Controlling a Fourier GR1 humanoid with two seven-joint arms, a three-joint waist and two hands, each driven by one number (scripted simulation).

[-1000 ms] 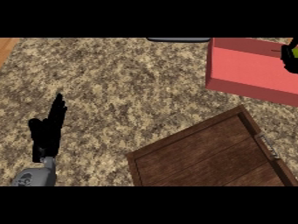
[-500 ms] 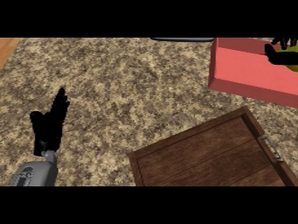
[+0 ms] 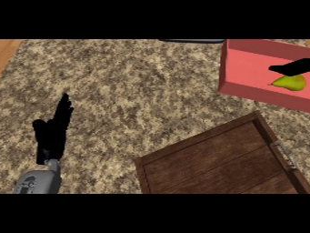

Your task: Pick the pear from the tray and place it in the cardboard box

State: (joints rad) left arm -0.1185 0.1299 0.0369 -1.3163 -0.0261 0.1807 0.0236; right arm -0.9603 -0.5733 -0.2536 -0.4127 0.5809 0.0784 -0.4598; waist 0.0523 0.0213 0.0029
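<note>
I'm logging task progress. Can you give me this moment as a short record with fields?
pear: yellow-green, lying inside the red box
red box: upper right of the speckled counter
wooden tray: lower right, partly cut off by the view's edge
right hand: open, fingers straight, just over the pear, not curled round it
left hand: open, resting at the left, fingers up
task state: pear is off the tray and in the box
</note>
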